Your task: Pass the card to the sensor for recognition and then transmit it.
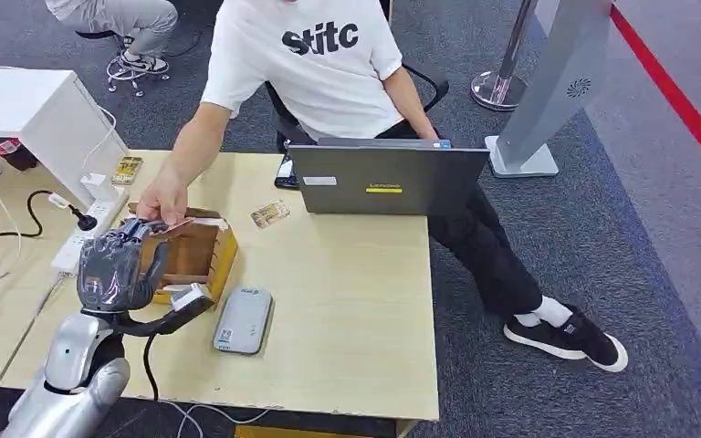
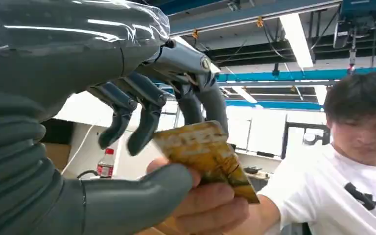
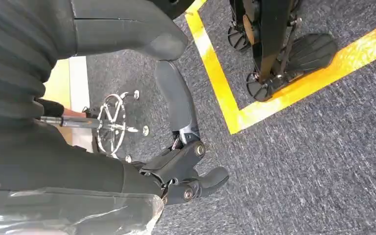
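Fingers (image 2: 203, 105) on one card (image 2: 203, 156)

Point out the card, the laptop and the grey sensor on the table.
card (image 2: 203, 149): left wrist view, its yellow face.
laptop (image 1: 388, 180): head view, its lid's back.
grey sensor (image 1: 243, 319): head view, its top face.

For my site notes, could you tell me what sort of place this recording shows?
Probably an office-like robot test lab: a wooden desk with a laptop and power strip, grey carpet, a seated person, and an overhead gantry under strip lights.
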